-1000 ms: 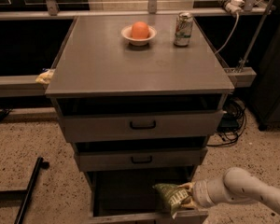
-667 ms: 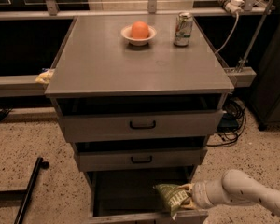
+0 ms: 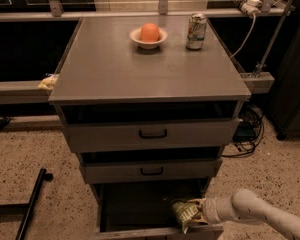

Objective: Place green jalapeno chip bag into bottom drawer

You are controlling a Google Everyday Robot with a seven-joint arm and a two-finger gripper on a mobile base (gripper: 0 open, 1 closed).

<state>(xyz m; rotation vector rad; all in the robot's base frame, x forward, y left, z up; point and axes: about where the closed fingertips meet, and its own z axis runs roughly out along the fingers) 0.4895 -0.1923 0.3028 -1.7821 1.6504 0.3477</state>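
Note:
The green jalapeno chip bag (image 3: 186, 213) is olive-green with white lettering. It hangs inside the open bottom drawer (image 3: 140, 232), at its right front corner, just above the front wall. My gripper (image 3: 202, 212) comes in from the lower right on a pale arm (image 3: 260, 215) and is shut on the bag's right edge. The drawer's dark inside shows to the left of the bag. The drawer's front panel is cut off by the bottom of the view.
Two upper drawers with black handles (image 3: 153, 133) are slightly pulled out. On the cabinet top (image 3: 115, 64) stand a white bowl with an orange (image 3: 149, 34) and a soda can (image 3: 196, 31). A black bar (image 3: 32, 199) lies on the floor at left. Cables (image 3: 250, 129) hang at right.
The gripper and the bag have shifted slightly left, further over the open bottom drawer. Nothing else has moved.

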